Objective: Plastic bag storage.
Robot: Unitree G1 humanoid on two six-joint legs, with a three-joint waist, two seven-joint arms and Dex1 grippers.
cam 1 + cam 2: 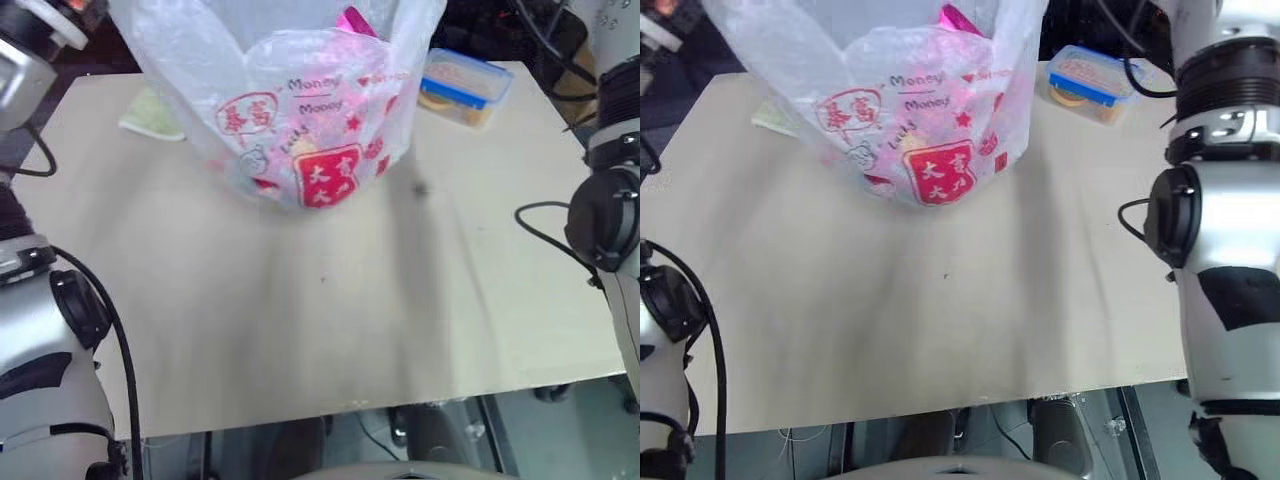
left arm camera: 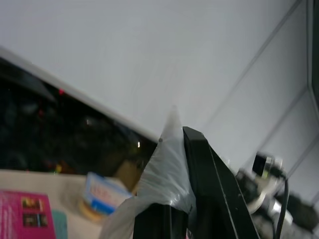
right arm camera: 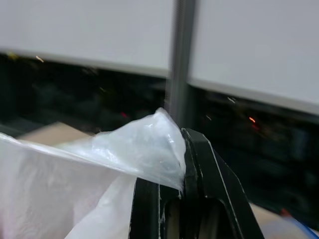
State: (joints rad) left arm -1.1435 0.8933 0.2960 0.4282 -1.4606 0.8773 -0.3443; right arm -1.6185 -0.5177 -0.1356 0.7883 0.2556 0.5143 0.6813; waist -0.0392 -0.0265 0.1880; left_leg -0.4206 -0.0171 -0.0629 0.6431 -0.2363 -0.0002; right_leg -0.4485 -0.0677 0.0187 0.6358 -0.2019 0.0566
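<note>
The plastic bag (image 1: 290,90), thin translucent white film, hangs stretched wide over the far middle of the table. Its top runs out of the head views. The film has red print on it (image 1: 325,175), and a glossy pink corner (image 1: 355,20) pokes up inside. Whether the bag's bottom touches the tabletop I cannot tell. In the left wrist view my left gripper (image 2: 177,189) is shut on a bunched edge of the bag (image 2: 164,169). My right gripper (image 3: 169,167) is likewise shut on a fold of bag film (image 3: 144,149).
A clear box with a blue lid (image 1: 462,85) sits at the table's far right. A pale green flat thing (image 1: 152,115) lies at the far left, behind the bag. The beige table (image 1: 300,320) ends in a front edge near me.
</note>
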